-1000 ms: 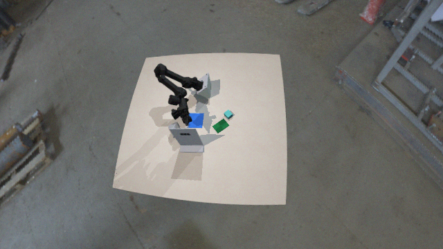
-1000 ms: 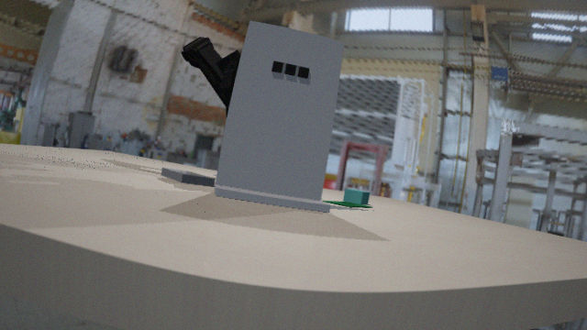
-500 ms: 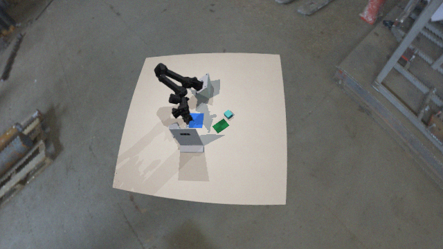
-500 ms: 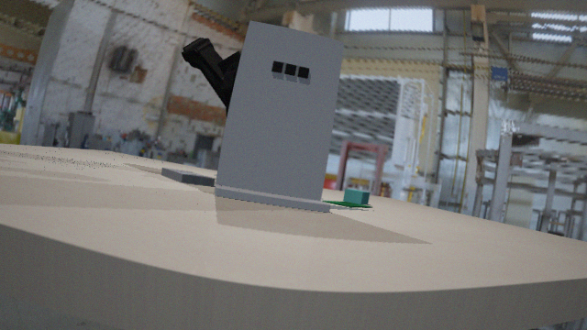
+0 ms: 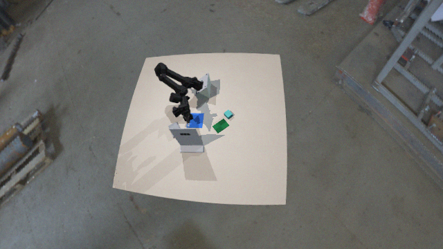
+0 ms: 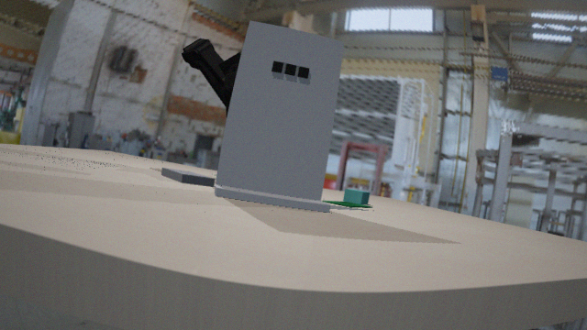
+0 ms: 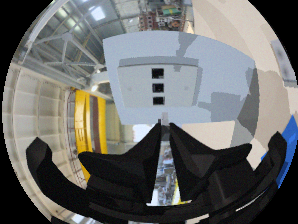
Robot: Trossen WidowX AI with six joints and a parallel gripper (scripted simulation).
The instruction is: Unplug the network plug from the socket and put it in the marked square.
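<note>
While gripped between the fingers [image 5: 189, 119], the small pale plug [image 5: 188, 125] [image 7: 164, 118], long axis toward the upright panel [image 5: 190, 140] [image 6: 277, 133] [image 7: 145, 46].

Jaws [image 5: 188, 124] closed on something small.

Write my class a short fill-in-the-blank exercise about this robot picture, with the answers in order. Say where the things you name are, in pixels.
1. The upright panel [image 5: 188, 140] [image 6: 280, 133] [image 7: 225, 75] is coloured ____.
2. The row of square sockets [image 6: 290, 70] [image 7: 158, 88] numbers ____.
3. The small block [image 5: 228, 114] [image 6: 356, 196] near the green rectangle [image 5: 221, 126] [image 6: 348, 204] is ____.
4. The jaws [image 5: 188, 121] are closed on a small ____.

Answers: grey; three; teal; plug
</note>
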